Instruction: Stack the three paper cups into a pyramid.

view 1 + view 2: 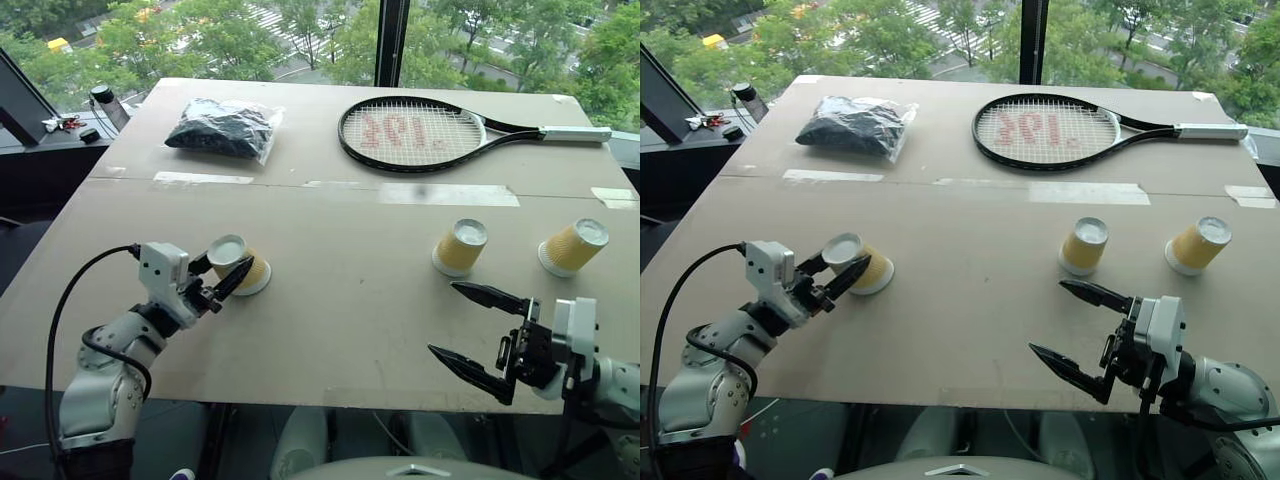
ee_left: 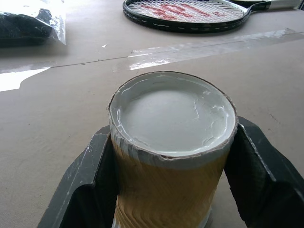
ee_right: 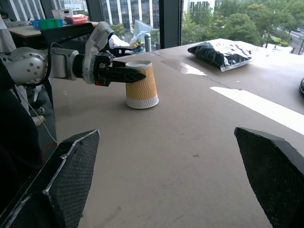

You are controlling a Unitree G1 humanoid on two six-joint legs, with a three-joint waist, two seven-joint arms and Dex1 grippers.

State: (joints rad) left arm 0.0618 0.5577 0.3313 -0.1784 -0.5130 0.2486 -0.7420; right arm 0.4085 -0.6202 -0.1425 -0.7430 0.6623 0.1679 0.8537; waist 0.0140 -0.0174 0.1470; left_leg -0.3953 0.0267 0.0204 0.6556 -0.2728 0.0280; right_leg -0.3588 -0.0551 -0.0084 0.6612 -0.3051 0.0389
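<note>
The three paper cups [image 1: 461, 247] look light, crushable; left pincer [image 1: 228, 281] grips one [image 1: 240, 264] mid-wall near the surface's [image 1: 340, 300] left edge, right pincer [image 1: 470, 328] gapes.

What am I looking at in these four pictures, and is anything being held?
A two-armed humanoid robot stands at a brown table by a window. The two wide pictures come from cameras on its head, looking down over its arms. The other two come from cameras on its wrists, each looking along that hand's black fingers.

On the table stand three upside-down yellow paper cups, a tennis racket and a clear bag of dark material at the far side. The left hand has its fingers closed around the left cup, which stands on the table. The right hand is open and empty, short of the middle cup and the right cup. Nothing is stacked yet.
</note>
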